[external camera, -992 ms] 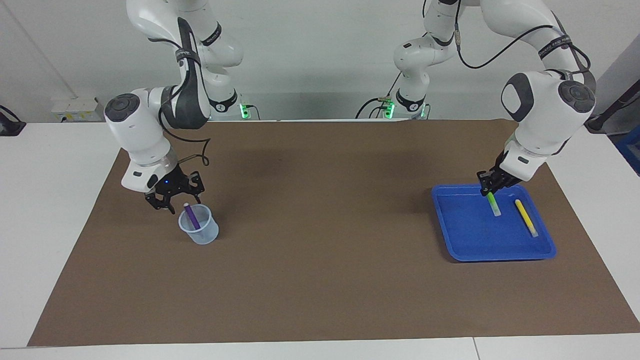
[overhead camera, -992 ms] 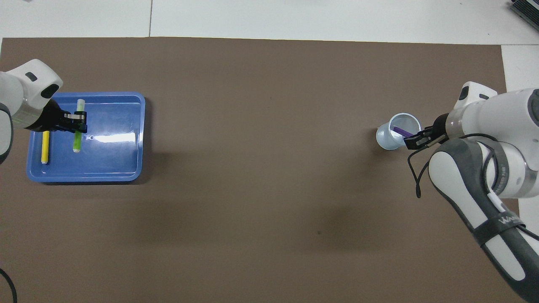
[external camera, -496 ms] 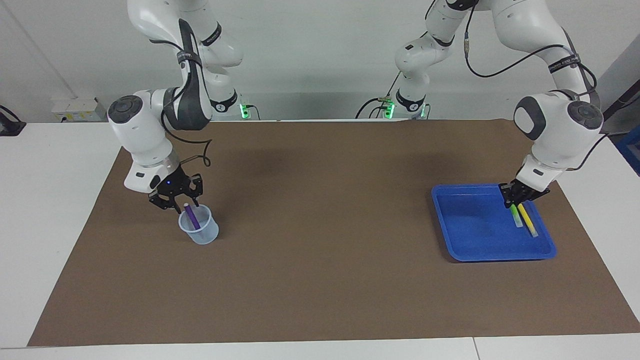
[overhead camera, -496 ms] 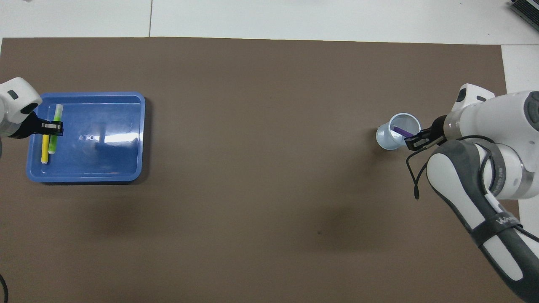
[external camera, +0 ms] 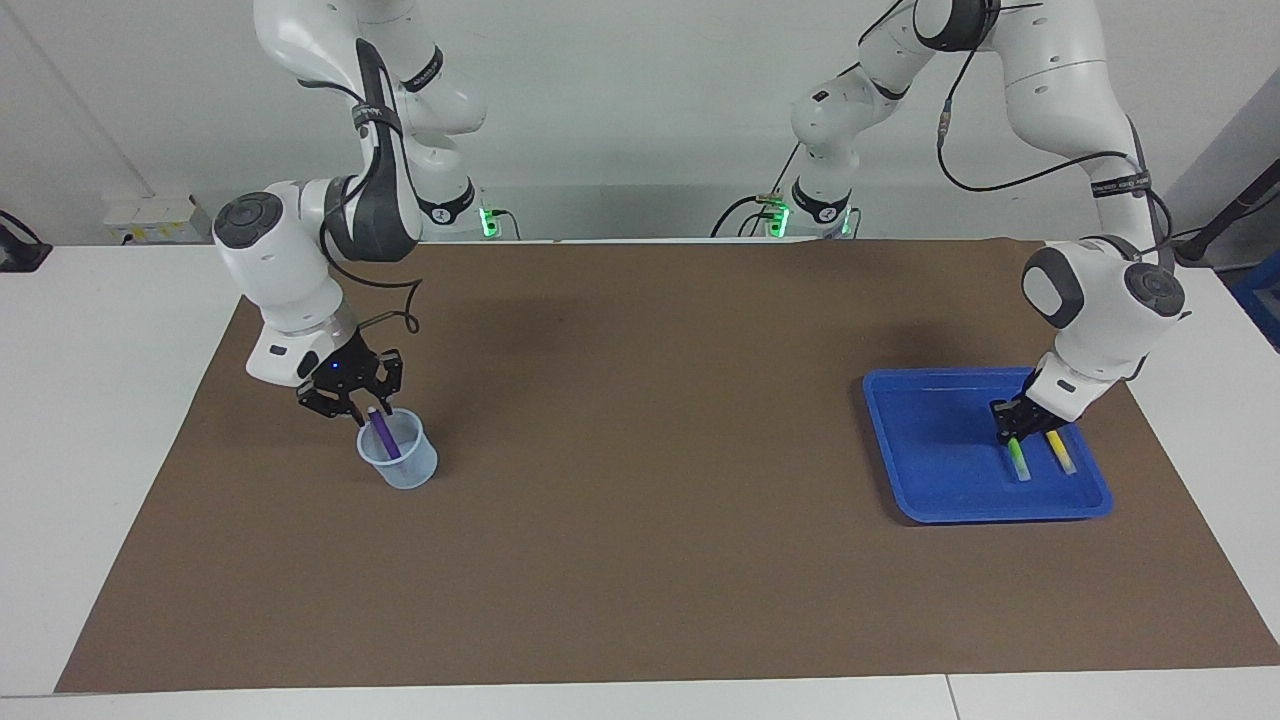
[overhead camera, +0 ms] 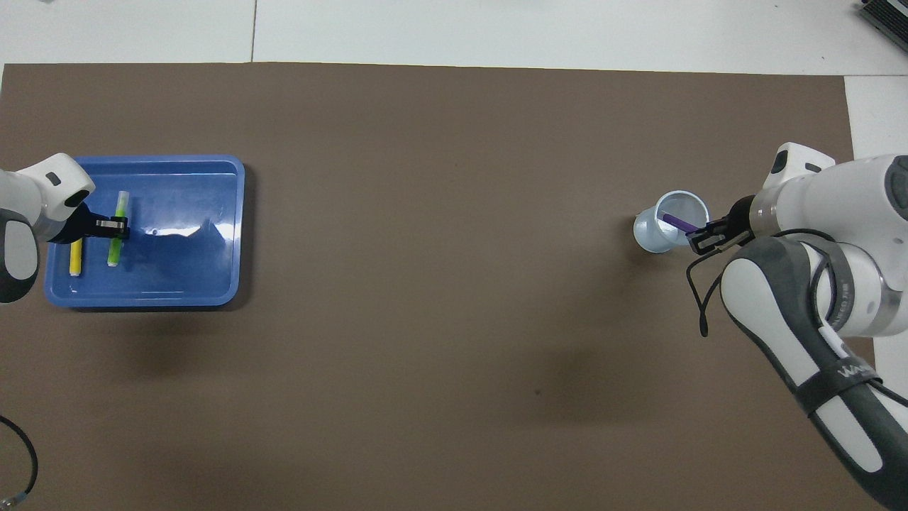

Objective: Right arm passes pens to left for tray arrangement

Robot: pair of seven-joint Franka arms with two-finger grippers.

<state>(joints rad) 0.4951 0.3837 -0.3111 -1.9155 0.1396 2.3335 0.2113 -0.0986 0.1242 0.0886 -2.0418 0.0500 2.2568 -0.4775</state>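
The blue tray [external camera: 935, 455] lies toward the left arm's end of the table. My left gripper [external camera: 1018, 432] is low over it, shut on the green pen [external camera: 1018, 462], which hangs tilted just beside the yellow pen [external camera: 1058, 452] lying in the tray. In the overhead view the left gripper [overhead camera: 117, 227] grips the green pen [overhead camera: 113, 252] next to the yellow pen [overhead camera: 75, 257]. The purple pen [external camera: 383, 435] stands tilted in a clear cup [external camera: 405, 468]. My right gripper [external camera: 352, 408] is open at the purple pen's upper end.
A brown mat [external camera: 640, 450] covers the table between the cup and the tray. In the overhead view the cup [overhead camera: 656, 238] is at the right arm's end and the tray [overhead camera: 237, 213] at the left arm's end. White table borders the mat.
My left gripper carried the green pen across the tray toward the yellow pen and lowered it beside it. My right gripper started closing at the purple pen's top.
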